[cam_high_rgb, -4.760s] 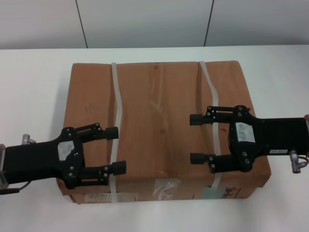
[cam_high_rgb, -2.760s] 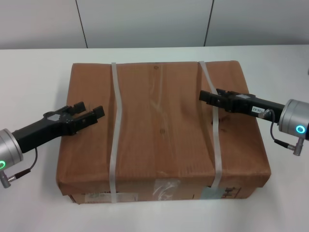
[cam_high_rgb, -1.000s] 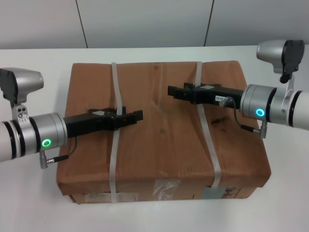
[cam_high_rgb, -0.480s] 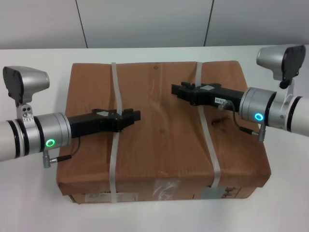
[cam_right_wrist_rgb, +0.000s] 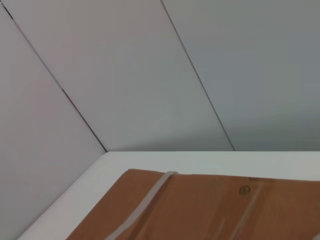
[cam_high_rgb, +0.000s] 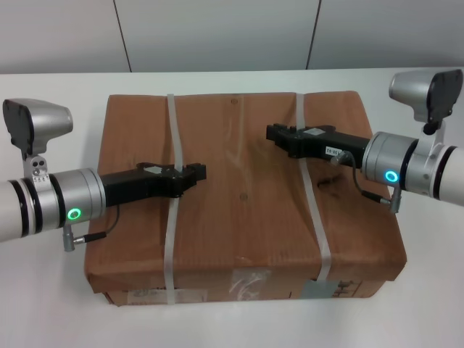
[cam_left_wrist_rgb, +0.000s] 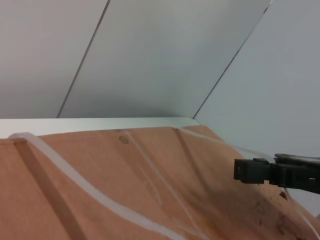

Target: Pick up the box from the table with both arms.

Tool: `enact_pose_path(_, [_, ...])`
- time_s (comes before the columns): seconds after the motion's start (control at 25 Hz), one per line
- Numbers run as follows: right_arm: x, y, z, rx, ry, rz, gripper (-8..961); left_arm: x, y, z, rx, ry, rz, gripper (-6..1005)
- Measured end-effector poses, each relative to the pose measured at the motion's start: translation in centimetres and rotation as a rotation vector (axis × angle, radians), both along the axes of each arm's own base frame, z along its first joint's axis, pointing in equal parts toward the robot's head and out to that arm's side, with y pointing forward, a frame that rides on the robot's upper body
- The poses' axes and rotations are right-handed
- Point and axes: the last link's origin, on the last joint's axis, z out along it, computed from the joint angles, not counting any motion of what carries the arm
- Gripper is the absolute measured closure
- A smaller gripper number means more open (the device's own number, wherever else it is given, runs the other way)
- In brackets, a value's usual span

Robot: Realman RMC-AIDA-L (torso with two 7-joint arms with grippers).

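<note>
The white table (cam_high_rgb: 51,304) stretches wide under everything, and most of its middle is taken up by the big flat cardboard box (cam_high_rgb: 243,225), lying flat with its taped, labelled side facing the robot. Two white straps run over its top from back to front, the left strap (cam_high_rgb: 172,239) and the right strap (cam_high_rgb: 313,217). Both arms reach in from the sides above the lid, silver wrists with ring lights glowing, green on the left and blue on the right. The left gripper (cam_high_rgb: 197,172) sits right over the left strap, low against the top of the box, and seems to have the strap caught in it, though I cannot tell from here whether it is clenched or loose. The right gripper (cam_high_rgb: 274,133) pokes in past the right strap, toward the middle of the lid; edge-on like that, its grip is just as unreadable.
</note>
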Motion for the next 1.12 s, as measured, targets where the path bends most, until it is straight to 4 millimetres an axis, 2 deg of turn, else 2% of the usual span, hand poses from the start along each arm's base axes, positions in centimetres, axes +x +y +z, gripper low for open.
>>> enact_pose_path(0.28, [0.2, -0.2, 0.1, 0.003, 0.012, -0.006, 822, 0.0, 0.0, 0.1, 0.003, -0.005, 0.000, 909])
enact_pose_path(0.4, [0.2, -0.6, 0.2, 0.002, 0.050, -0.004, 924, 0.2, -0.1, 0.2, -0.002, -0.017, -0.008, 907])
enact_pose_path(0.84, [0.5, -1.4, 1.0, 0.023, 0.118, -0.006, 918, 1.5, -0.4, 1.3, -0.021, -0.084, -0.085, 908])
enact_pose_path(1.12, [1.1, -2.1, 2.3, 0.073, 0.193, -0.006, 919, 2.3, -0.6, 2.1, -0.023, -0.118, -0.142, 908])
